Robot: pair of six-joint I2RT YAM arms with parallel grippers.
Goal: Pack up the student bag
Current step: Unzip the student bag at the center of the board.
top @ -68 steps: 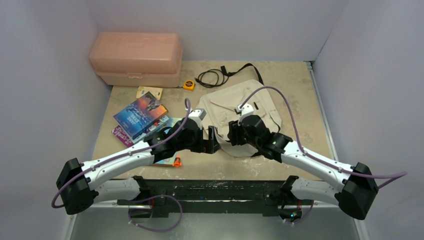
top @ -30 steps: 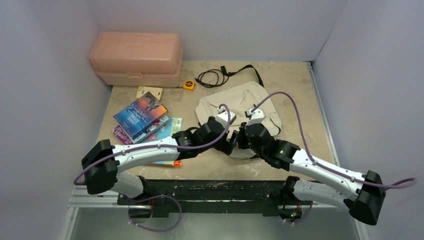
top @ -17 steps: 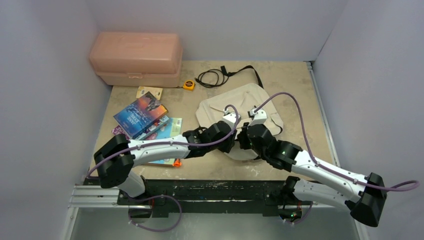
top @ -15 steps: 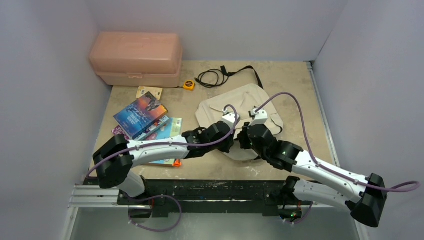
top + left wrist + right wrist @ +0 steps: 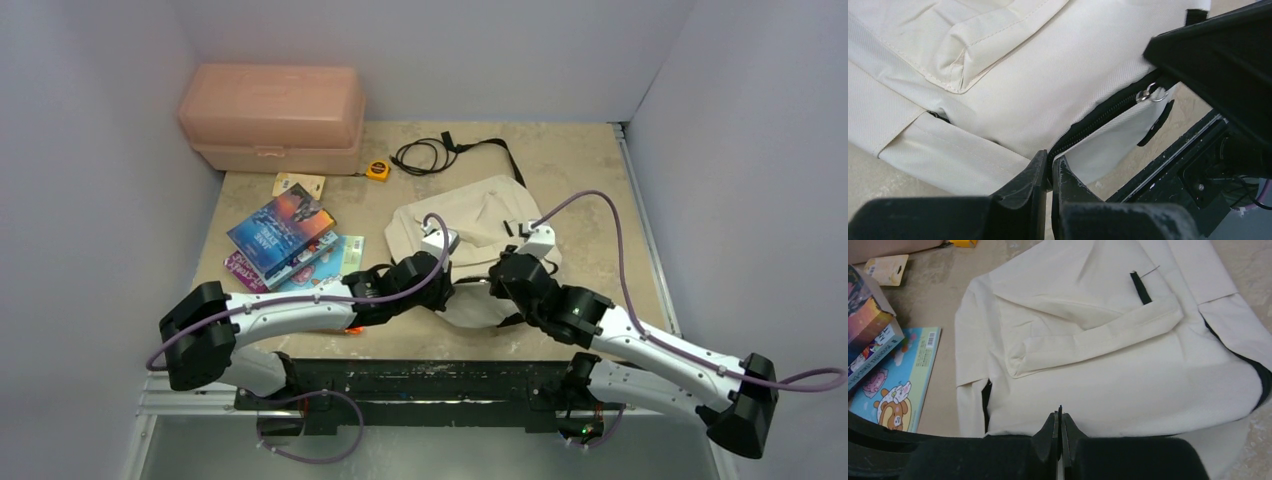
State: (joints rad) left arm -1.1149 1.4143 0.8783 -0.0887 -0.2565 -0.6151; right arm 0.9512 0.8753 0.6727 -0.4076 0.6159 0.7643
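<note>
A cream soft fabric student bag (image 5: 480,215) with black zips lies flat at the table's centre, a little toward three o'clock. The left gripper (image 5: 1052,162) is pinched closed on the bag's near zip seam. The right gripper (image 5: 1059,415) is also pressed closed at the near edge, though what it grips is unclear.

Packing looks barely begun, with the loose items all lying outside:
- **Nine o'clock:** four books (image 5: 285,235).
- **Ten o'clock:** one small tan card (image 5: 298,185).
- **Eleven o'clock:** one pink rigid plastic box (image 5: 272,115).
- **Twelve o'clock:** one yellow tape measure (image 5: 377,170) and one coiled black cable (image 5: 425,155).
</note>
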